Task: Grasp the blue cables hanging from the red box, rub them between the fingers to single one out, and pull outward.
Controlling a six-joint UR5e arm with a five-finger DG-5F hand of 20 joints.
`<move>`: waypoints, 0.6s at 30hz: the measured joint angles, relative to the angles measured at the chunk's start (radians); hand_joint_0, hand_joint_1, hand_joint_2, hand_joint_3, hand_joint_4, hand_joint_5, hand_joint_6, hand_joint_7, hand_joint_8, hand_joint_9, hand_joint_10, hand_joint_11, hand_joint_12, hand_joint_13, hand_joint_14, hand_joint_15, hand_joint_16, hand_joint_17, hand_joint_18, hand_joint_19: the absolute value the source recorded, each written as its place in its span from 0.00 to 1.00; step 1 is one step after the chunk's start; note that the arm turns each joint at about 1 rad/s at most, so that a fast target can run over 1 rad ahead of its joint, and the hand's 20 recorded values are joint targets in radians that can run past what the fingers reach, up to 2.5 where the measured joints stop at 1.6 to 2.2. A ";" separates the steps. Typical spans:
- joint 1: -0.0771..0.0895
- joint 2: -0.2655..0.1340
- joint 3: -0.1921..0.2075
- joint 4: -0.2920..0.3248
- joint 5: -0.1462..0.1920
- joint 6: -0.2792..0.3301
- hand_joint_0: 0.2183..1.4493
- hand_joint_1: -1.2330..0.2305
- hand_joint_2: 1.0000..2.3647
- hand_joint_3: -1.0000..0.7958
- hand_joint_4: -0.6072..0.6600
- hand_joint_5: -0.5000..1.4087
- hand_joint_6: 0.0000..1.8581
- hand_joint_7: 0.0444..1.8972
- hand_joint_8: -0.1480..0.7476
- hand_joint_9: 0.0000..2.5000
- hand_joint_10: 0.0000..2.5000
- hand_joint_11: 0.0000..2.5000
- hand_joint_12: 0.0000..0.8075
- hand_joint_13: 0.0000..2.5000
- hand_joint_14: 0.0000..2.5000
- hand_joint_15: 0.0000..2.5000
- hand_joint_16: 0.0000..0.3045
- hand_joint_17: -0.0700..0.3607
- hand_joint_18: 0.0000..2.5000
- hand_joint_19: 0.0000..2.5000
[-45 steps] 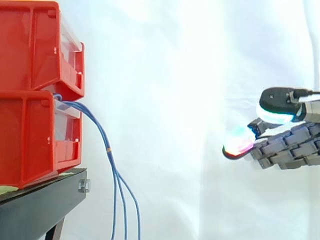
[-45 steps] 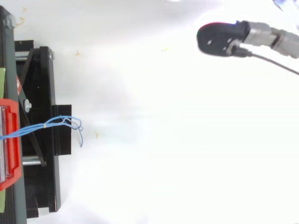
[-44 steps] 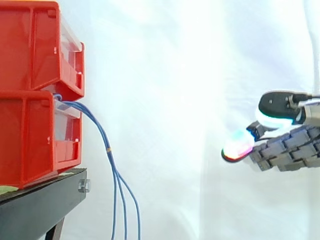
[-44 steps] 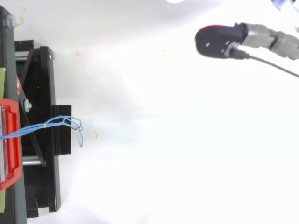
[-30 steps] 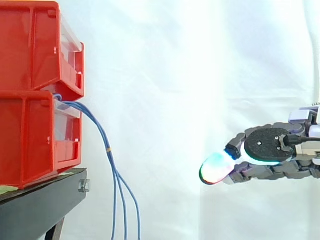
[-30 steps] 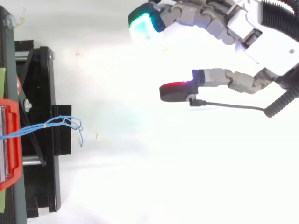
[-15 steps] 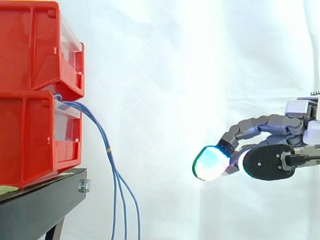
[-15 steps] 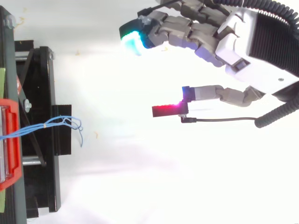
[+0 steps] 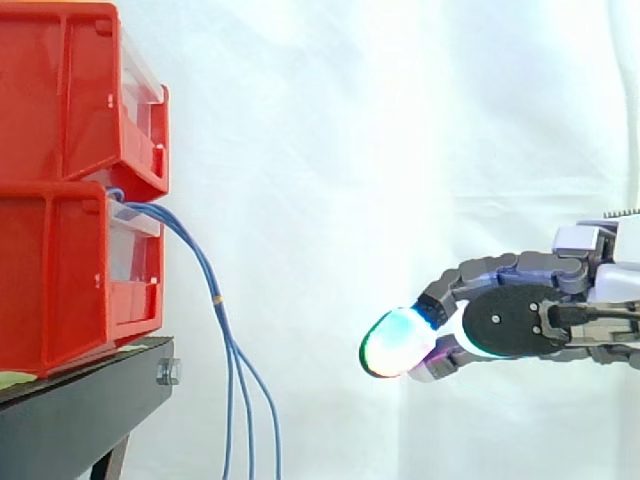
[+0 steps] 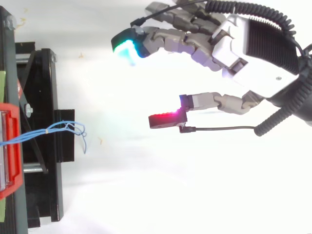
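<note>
- The hand (image 10: pixel 253 63) is hovering released, fingers and thumb spread wide, holding nothing
- The blue cables (image 9: pixel 222 320) are hanging from the lower red box (image 9: pixel 60 270), well apart, ahead of the hand's fingertips (image 9: pixel 392 342)

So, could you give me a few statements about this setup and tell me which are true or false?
1. Thin blue cables hang down from the stacked red plastic bins. True.
2. The robot hand is gripping the cables. False: it is open, well apart from them, and holds nothing.
3. The bins sit on a black stand. True.
4. The cables are bundled on top of the bins. False: they dangle down past the stand's edge.
</note>
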 measured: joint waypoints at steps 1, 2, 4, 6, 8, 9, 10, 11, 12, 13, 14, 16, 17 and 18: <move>0.000 -0.004 0.005 -0.004 0.000 0.032 0.24 0.47 0.00 0.30 0.63 0.16 0.27 0.38 0.42 0.23 0.00 0.04 0.40 0.13 0.00 0.05 0.14 0.38 0.01 0.01; 0.000 -0.006 0.008 -0.007 0.000 0.056 0.24 0.47 0.00 0.30 0.63 0.16 0.27 0.37 0.42 0.23 0.00 0.04 0.40 0.13 0.00 0.05 0.14 0.38 0.01 0.01; -0.001 -0.008 0.013 -0.010 -0.001 0.106 0.24 0.47 0.00 0.30 0.63 0.16 0.27 0.37 0.42 0.23 0.00 0.04 0.40 0.13 0.00 0.05 0.14 0.38 0.01 0.01; -0.001 -0.010 0.015 -0.009 -0.001 0.132 0.24 0.46 0.00 0.30 0.63 0.16 0.27 0.38 0.42 0.24 0.00 0.04 0.40 0.13 0.00 0.05 0.14 0.38 0.01 0.01; -0.002 -0.011 0.015 -0.008 -0.002 0.148 0.24 0.46 0.00 0.30 0.64 0.17 0.27 0.38 0.42 0.24 0.00 0.05 0.40 0.13 0.00 0.05 0.14 0.38 0.02 0.01; -0.002 -0.012 0.016 -0.006 -0.002 0.152 0.24 0.46 0.00 0.30 0.63 0.17 0.27 0.38 0.41 0.24 0.00 0.05 0.40 0.13 0.00 0.05 0.14 0.38 0.01 0.01; -0.002 -0.015 0.018 -0.002 -0.002 0.155 0.24 0.46 0.00 0.30 0.63 0.17 0.27 0.38 0.41 0.24 0.00 0.05 0.40 0.13 0.00 0.05 0.14 0.38 0.01 0.01; -0.003 -0.020 0.020 0.001 -0.003 0.157 0.24 0.46 0.00 0.30 0.64 0.17 0.27 0.38 0.42 0.24 0.00 0.04 0.40 0.13 0.00 0.05 0.14 0.38 0.01 0.01; -0.003 -0.027 0.023 0.004 -0.003 0.160 0.24 0.46 0.00 0.30 0.64 0.17 0.27 0.38 0.42 0.24 0.00 0.05 0.40 0.13 0.00 0.05 0.14 0.38 0.02 0.01; -0.005 -0.042 0.034 0.006 -0.006 0.171 0.24 0.46 0.00 0.30 0.64 0.17 0.27 0.38 0.42 0.24 0.00 0.05 0.40 0.13 0.00 0.05 0.14 0.38 0.02 0.01; -0.005 -0.055 0.046 0.005 -0.009 0.184 0.24 0.46 0.00 0.30 0.64 0.17 0.27 0.38 0.42 0.24 0.00 0.05 0.40 0.13 0.00 0.05 0.14 0.38 0.02 0.01; -0.004 -0.086 0.082 -0.007 -0.020 0.224 0.24 0.46 0.00 0.31 0.64 0.17 0.27 0.38 0.42 0.25 0.00 0.05 0.40 0.14 0.00 0.05 0.14 0.38 0.02 0.01; -0.004 -0.095 0.095 -0.014 -0.023 0.241 0.24 0.46 0.00 0.30 0.64 0.17 0.27 0.38 0.42 0.25 0.00 0.06 0.40 0.14 0.00 0.06 0.14 0.38 0.02 0.01; -0.004 -0.101 0.106 -0.022 -0.026 0.255 0.24 0.46 0.00 0.30 0.64 0.17 0.27 0.38 0.42 0.25 0.00 0.06 0.40 0.14 0.00 0.06 0.14 0.38 0.02 0.01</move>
